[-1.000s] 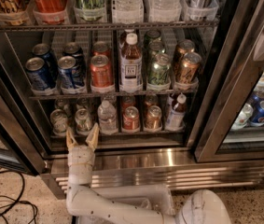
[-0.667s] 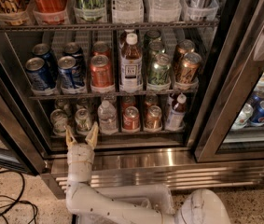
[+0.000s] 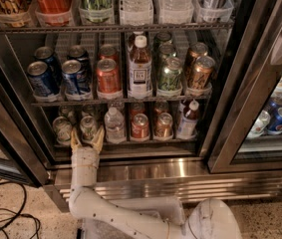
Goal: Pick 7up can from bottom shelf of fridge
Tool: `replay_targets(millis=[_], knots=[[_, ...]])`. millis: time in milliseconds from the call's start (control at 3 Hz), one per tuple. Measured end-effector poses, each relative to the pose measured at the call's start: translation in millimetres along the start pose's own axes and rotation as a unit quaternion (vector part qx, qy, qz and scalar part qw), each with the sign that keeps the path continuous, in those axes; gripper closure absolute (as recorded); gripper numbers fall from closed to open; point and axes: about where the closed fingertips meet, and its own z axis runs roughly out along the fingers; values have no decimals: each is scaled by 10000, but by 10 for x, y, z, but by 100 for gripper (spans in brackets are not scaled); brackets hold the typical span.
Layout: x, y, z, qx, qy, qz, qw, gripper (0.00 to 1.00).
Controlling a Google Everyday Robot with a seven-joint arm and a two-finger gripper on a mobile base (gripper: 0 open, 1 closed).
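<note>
Lower left of the frame: the gripper (image 3: 86,137) is spread wide, one finger on each side of the 7up can (image 3: 87,126). I'd go in a bit deeper before squeezing and watch the water bottle (image 3: 114,126) just to its right. The can sits at the front of the bottom shelf (image 3: 130,142) of the steel-framed fridge (image 3: 145,169). There's speckled floor (image 3: 267,218) at lower right.

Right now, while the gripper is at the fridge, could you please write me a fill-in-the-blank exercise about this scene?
1. The gripper is at the ___ shelf of the fridge.
2. Its fingers are ___, one on each side of the 7up can.
3. In the picture, the water bottle stands just to the ___ of this can.
Missing words: bottom; open; right.
</note>
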Motion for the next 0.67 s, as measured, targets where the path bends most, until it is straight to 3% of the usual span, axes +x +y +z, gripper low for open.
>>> replay_targets(millis=[667], knots=[[129, 25, 241, -19, 44, -44, 10000, 30]])
